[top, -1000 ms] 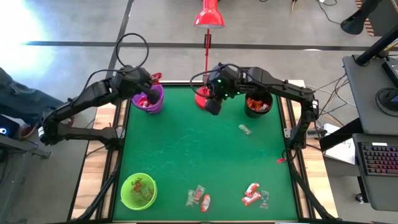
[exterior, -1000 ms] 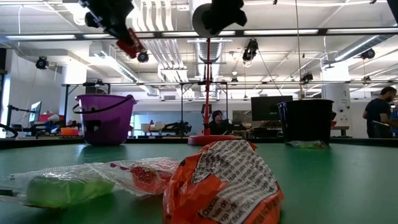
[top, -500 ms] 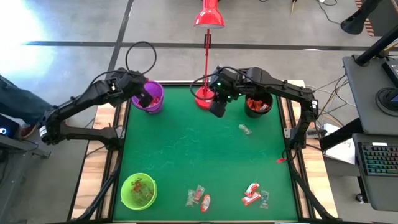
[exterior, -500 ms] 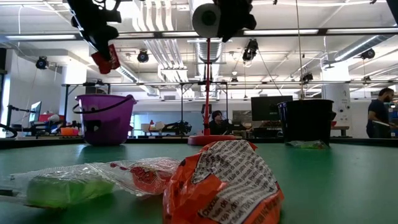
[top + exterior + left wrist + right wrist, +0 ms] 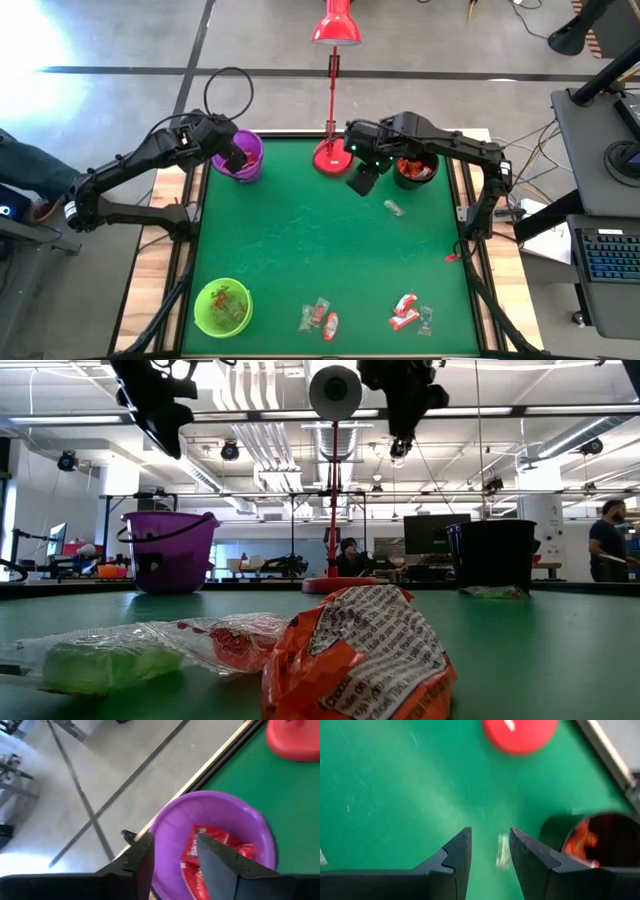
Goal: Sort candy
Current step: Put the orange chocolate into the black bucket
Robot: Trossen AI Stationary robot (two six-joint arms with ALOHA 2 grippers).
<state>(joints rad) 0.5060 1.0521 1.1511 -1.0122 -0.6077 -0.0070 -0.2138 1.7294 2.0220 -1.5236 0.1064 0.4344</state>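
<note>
My left gripper (image 5: 174, 840) hangs open above the purple bucket (image 5: 215, 835) at the table's far left, also seen from above (image 5: 243, 158). Red candy (image 5: 210, 850) lies inside the bucket. My right gripper (image 5: 490, 832) hangs open and empty over the far middle of the mat (image 5: 362, 180), between the red lamp base (image 5: 326, 158) and the black cup (image 5: 415, 170) that holds red and orange candy. A clear-wrapped candy (image 5: 503, 851) lies on the mat just beyond its fingers. Loose candy lies near the front edge (image 5: 318, 317), (image 5: 408, 312).
A green cup (image 5: 222, 306) with candy in it stands at the near left corner. The lamp's pole rises from its base at the far middle. A small red thing (image 5: 452, 258) lies at the mat's right edge. The mat's middle (image 5: 300, 235) is bare.
My left gripper has moved a little toward the table's left edge over the purple bucket and let go of the red candy it held, which no longer shows between its fingers. My right gripper has gone from the lamp base toward the table's right edge and the clear candy.
</note>
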